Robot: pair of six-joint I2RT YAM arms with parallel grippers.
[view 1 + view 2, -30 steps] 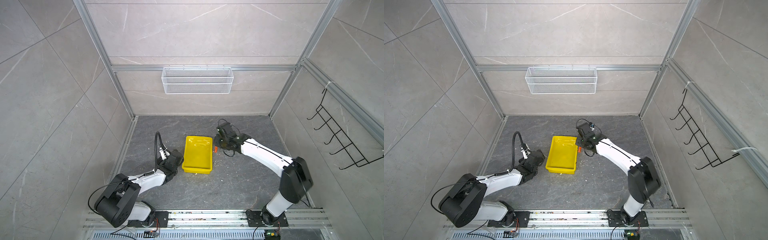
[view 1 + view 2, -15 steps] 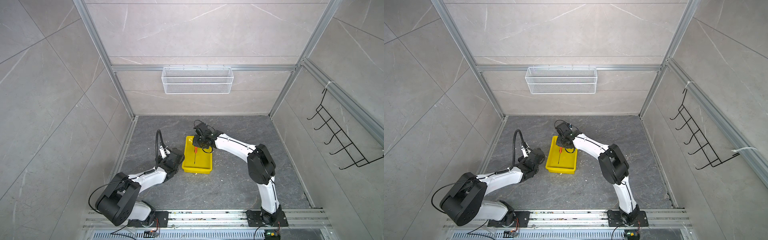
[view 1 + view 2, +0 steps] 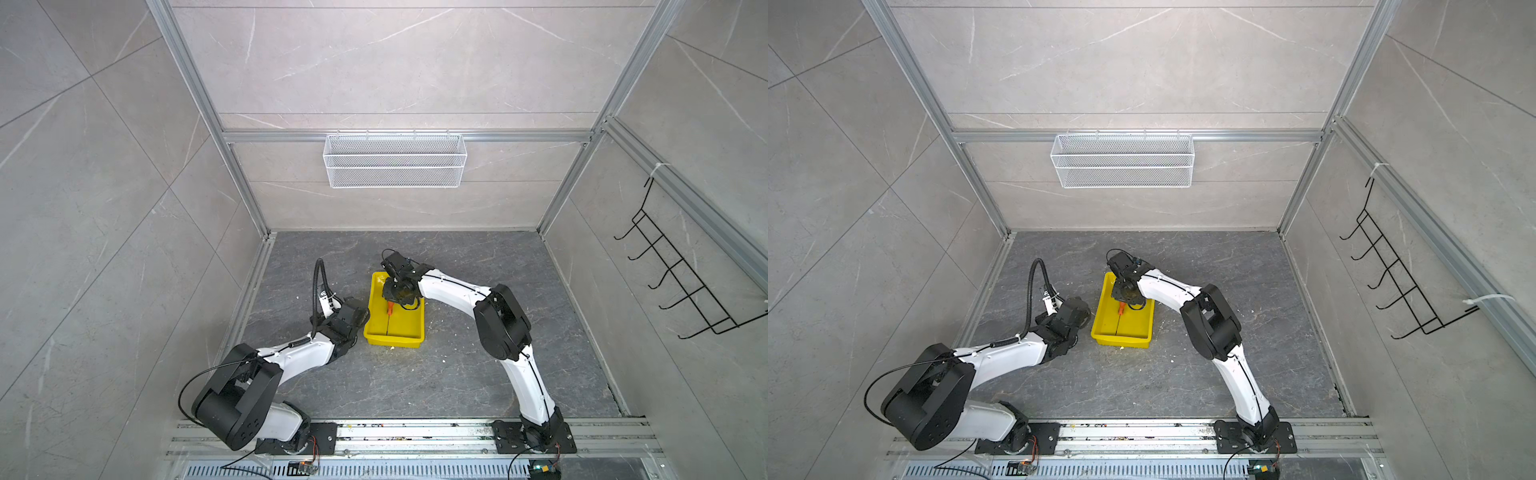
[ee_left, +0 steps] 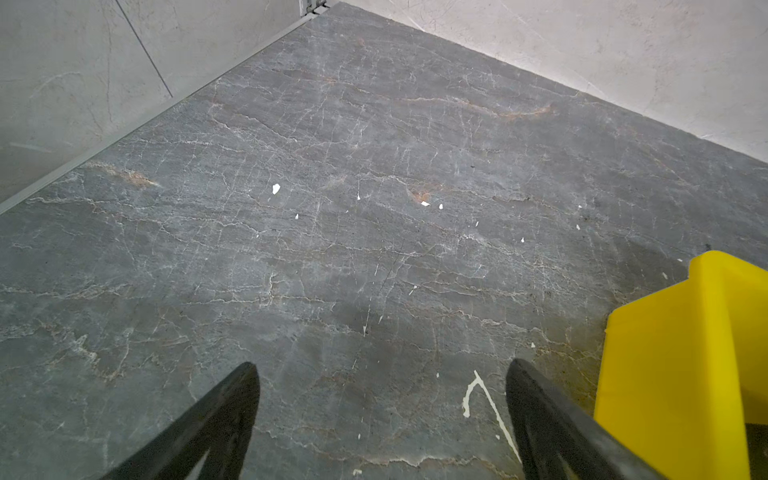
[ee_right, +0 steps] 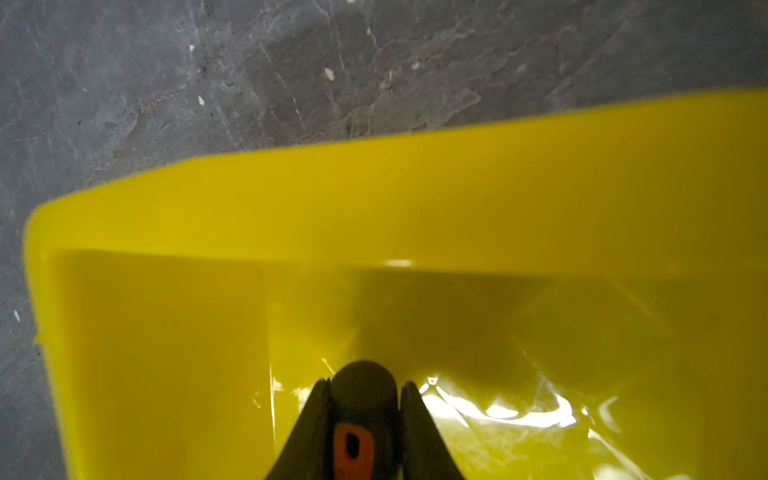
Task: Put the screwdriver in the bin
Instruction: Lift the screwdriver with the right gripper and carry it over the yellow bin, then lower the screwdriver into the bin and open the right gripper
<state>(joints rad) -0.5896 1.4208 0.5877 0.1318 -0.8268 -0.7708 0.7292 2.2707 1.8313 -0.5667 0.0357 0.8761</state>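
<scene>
Over the bin (image 5: 374, 187), right gripper (image 5: 363, 386) tight on the screwdriver (image 5: 353, 444), shaft (image 3: 389, 324) and some handle showing in both top views.

Robot lab test cell, grey tiled walls (image 3: 374, 62), aluminium framing (image 3: 399, 136), wire basket (image 3: 395, 162), wall hooks (image 3: 681, 270)

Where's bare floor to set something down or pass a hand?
Open floor between bin and back wall, plus the wide patch between bin and base rail. Crowded: left gripper, open, sits by the bin's left wall; right gripper holds the screwdriver over the bin's far end.
</scene>
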